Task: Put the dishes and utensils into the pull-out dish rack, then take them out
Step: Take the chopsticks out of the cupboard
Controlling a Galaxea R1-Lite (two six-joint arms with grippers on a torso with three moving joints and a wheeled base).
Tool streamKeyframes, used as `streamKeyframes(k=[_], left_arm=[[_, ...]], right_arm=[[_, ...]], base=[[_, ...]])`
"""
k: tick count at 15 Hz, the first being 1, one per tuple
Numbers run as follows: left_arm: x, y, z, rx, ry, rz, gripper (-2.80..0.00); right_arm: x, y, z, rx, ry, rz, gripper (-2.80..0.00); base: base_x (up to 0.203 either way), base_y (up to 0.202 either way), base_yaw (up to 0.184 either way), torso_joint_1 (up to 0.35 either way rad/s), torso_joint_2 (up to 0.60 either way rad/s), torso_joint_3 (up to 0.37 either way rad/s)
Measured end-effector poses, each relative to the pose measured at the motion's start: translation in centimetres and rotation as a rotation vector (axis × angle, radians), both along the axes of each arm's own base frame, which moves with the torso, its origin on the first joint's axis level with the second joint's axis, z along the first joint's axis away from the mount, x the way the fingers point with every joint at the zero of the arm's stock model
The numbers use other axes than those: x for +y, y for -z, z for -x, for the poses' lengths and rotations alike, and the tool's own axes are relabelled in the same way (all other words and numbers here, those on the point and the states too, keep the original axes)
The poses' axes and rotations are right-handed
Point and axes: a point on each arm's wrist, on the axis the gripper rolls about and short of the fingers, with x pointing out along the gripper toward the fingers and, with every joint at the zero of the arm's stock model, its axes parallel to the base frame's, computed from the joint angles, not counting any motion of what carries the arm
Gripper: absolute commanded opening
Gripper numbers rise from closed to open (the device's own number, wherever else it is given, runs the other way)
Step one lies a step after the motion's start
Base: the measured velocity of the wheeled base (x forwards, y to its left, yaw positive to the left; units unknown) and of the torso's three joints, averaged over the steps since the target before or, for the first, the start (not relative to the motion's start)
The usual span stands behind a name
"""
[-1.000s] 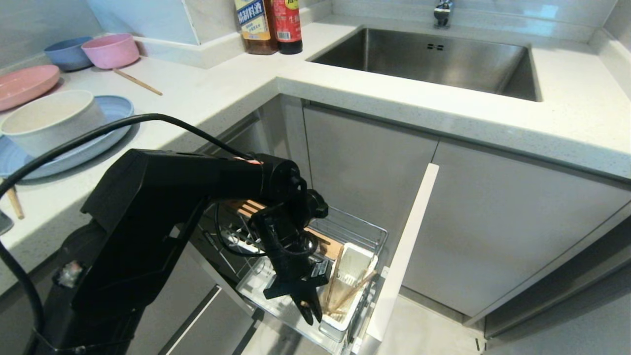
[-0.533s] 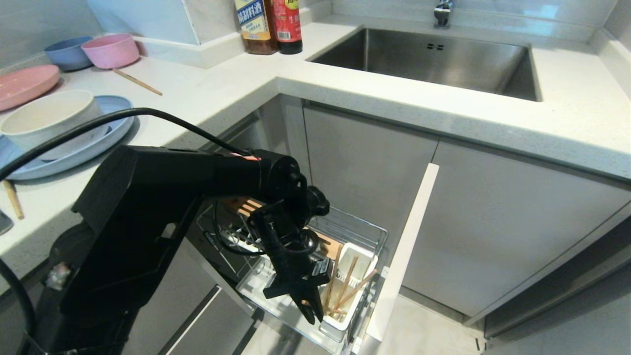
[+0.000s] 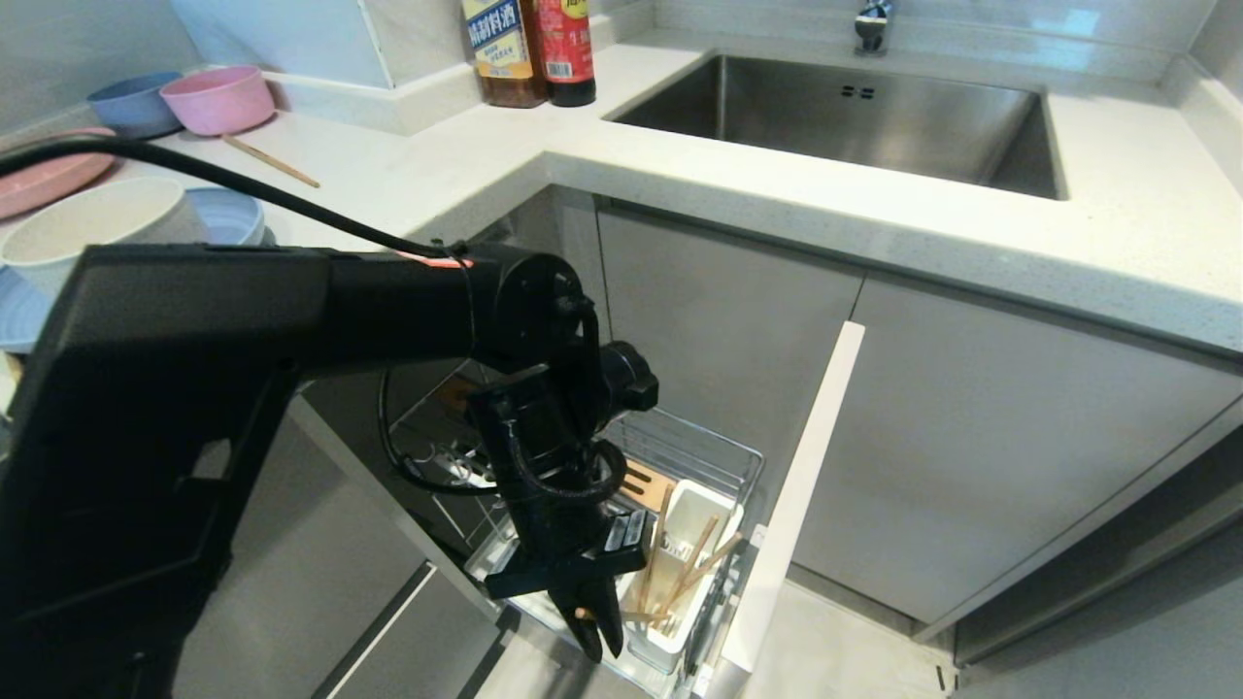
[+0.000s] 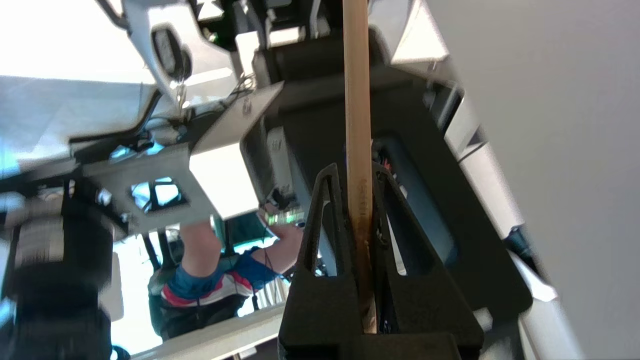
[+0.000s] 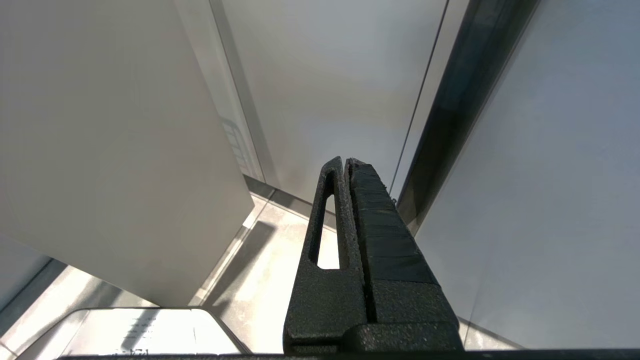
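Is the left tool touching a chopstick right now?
Touching. In the left wrist view the left tool is shut on a chopstick, the wood pinched between both fingers and running out past their tips.

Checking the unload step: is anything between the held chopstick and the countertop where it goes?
Nothing visible blocks it. The left hand grips a chopstick beside the white cup in the rack; open space lies between there and the countertop.
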Motion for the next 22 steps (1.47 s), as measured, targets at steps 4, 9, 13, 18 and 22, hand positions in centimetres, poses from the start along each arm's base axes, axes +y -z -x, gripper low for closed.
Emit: streamKeyframes(k=[4,9,13,18,22], left_arm=[[0.9,-3.9,3.1,-0.052,-0.013,0.004,-2.8],[2.5,-9.1,8.3,-0.159,-0.03,0.04,-2.8],[5.5,-13.2,11.9,-0.355,-0.073,0.098,-2.8],[10.5,-18.8,15.3,-0.824,-0.156,0.284,-2.8],[13.9,-22.6,15.9,-1.258,-0.288,0.338,-2.8]], right_arm=[[0.0,0.0,0.0,0.0,0.0,0.0,-2.8],[0.0,0.0,0.0,0.0,0.0,0.0,-2.8],[0.0,0.0,0.0,0.0,0.0,0.0,-2.8],[0.0,0.0,0.0,0.0,0.0,0.0,-2.8],[0.0,0.0,0.0,0.0,0.0,0.0,-2.8]], base=[[0.0,0.0,0.0,0.0,0.0,0.0],[0.0,0.0,0.0,0.0,0.0,0.0],[0.0,0.0,0.0,0.0,0.0,0.0],[0.0,0.0,0.0,0.0,0.0,0.0],[0.0,0.0,0.0,0.0,0.0,0.0]])
